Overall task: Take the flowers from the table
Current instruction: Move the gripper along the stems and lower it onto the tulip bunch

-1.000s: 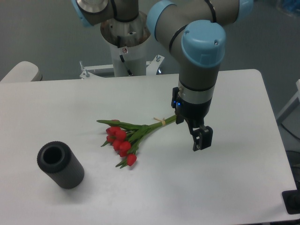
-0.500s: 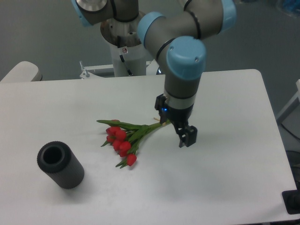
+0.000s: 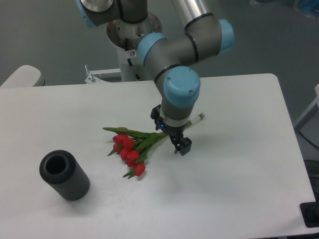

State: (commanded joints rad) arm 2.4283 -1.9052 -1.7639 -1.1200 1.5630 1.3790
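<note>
The gripper [image 3: 182,146] hangs well above the stems of the flowers [image 3: 134,147], roughly at the middle of the bunch. From this side I cannot tell how far apart its fingers stand. The flowers lie flat on the table [image 3: 239,189], red heads toward the front left, stem ends poking out behind the wrist. A black ribbed cylinder [image 3: 64,176] lies well apart at the left.

The arm bends down from its base, and the wrist points straight downward. The hand [image 3: 182,148] hangs under the wrist; whether its fingers are apart is not clear.
</note>
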